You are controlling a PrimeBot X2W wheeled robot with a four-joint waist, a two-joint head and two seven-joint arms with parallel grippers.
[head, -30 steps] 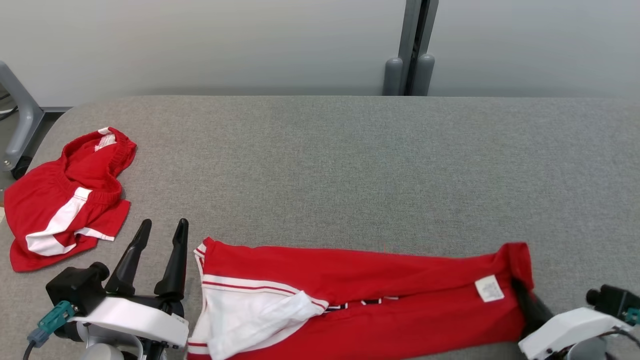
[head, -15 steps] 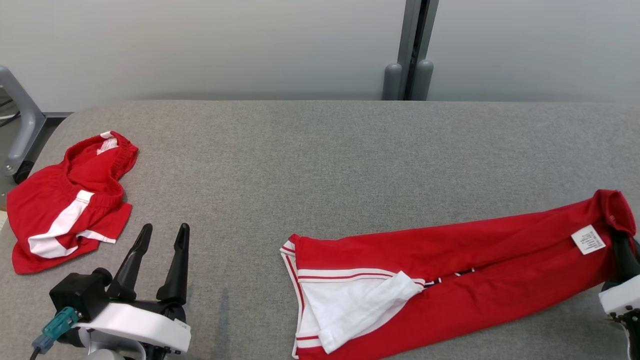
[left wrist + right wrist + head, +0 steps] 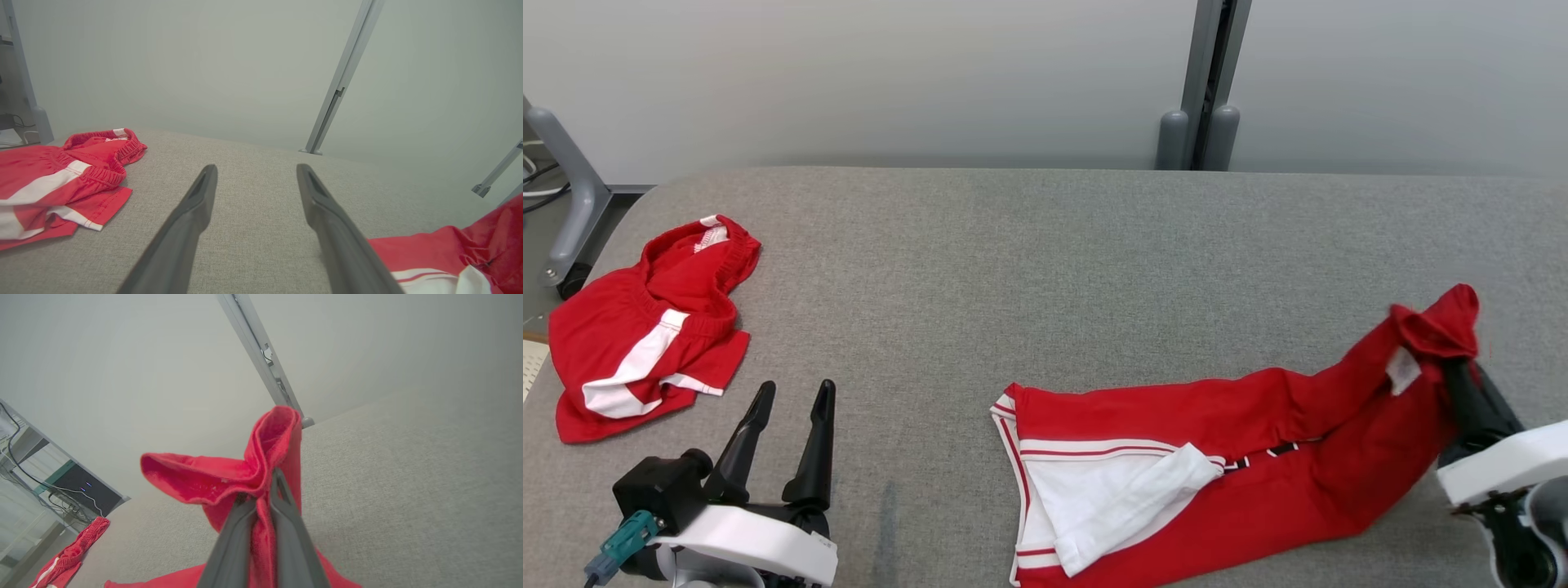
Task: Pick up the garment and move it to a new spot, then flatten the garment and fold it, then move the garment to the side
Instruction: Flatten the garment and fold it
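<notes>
The garment (image 3: 1217,457) is red with a white side panel and lies stretched across the near right of the grey table (image 3: 1045,261). Its right end is bunched and raised off the cloth, and my right gripper (image 3: 1454,367) is shut on it. The right wrist view shows the red fabric (image 3: 229,477) pinched between the two dark fingers (image 3: 286,522), a fold standing up above them. My left gripper (image 3: 796,388) rests at the near left, open and holding nothing. Through its fingers (image 3: 327,220) the garment's left end (image 3: 449,253) shows at the lower right.
Crumpled red shorts (image 3: 645,327) with white stripes lie at the table's far left edge, close to my left gripper. A grey post (image 3: 1205,82) stands behind the table's back edge. A metal frame leg (image 3: 572,196) is off the left corner.
The garment was dragged to the right across the table. Its right end then rose and bunched in my right gripper. The left gripper stayed put, and the camera shifted slightly.
</notes>
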